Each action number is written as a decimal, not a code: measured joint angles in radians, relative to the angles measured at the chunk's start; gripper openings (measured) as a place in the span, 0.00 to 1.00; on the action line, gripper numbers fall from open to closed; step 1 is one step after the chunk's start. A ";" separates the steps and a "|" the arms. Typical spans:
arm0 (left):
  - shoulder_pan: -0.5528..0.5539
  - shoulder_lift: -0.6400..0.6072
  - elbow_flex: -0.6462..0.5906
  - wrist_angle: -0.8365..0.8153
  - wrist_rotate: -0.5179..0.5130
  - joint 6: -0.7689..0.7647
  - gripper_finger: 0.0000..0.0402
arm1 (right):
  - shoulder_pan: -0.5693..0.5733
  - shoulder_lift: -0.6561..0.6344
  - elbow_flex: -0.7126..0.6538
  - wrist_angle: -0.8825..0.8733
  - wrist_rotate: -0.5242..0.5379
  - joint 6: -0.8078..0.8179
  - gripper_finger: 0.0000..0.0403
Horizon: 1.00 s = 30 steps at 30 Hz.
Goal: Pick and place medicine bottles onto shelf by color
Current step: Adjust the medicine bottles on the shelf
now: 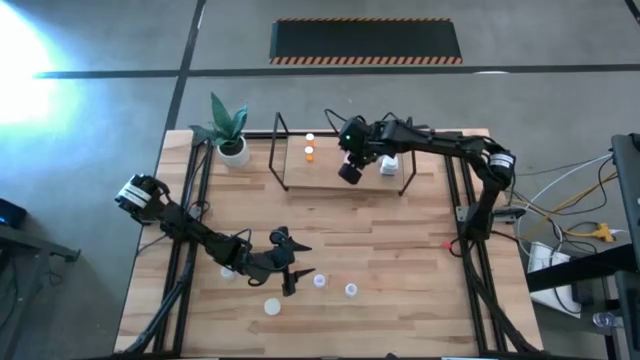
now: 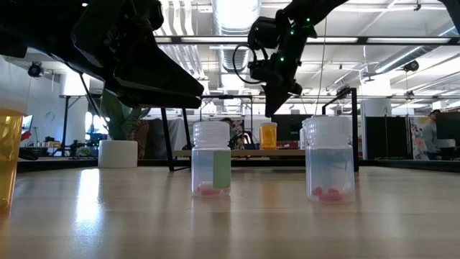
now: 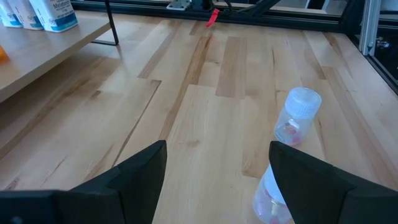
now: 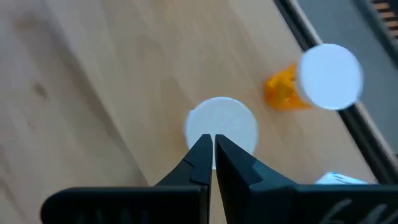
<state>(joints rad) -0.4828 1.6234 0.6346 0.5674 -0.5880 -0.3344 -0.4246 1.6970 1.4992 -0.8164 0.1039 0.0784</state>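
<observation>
The shelf stands at the table's far middle and carries two small white-capped bottles at its left end and white bottles at its right. My right gripper hangs shut above the board. Below it stand a white cap, its body hidden, and an orange bottle. In the low view the gripper is clear of the orange bottle. My left gripper is open near the table's front. Two clear bottles with pink pills stand upright just right of it.
A white pot with a green plant sits at the far left corner. Another white-capped bottle stands near the front edge and one is under my left arm. An orange bottle shows at the low view's left edge.
</observation>
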 joint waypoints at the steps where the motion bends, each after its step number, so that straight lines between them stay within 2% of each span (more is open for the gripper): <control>1: 0.000 0.000 0.000 0.000 0.000 0.000 0.67 | 0.000 0.003 0.000 0.008 -0.012 0.001 0.03; 30: 0.000 0.000 0.000 0.000 0.000 -0.001 0.67 | -0.062 0.041 -0.002 0.071 0.011 -0.020 0.03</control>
<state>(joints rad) -0.4828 1.6234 0.6346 0.5674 -0.5880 -0.3349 -0.4862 1.7382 1.4971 -0.7452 0.1146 0.0586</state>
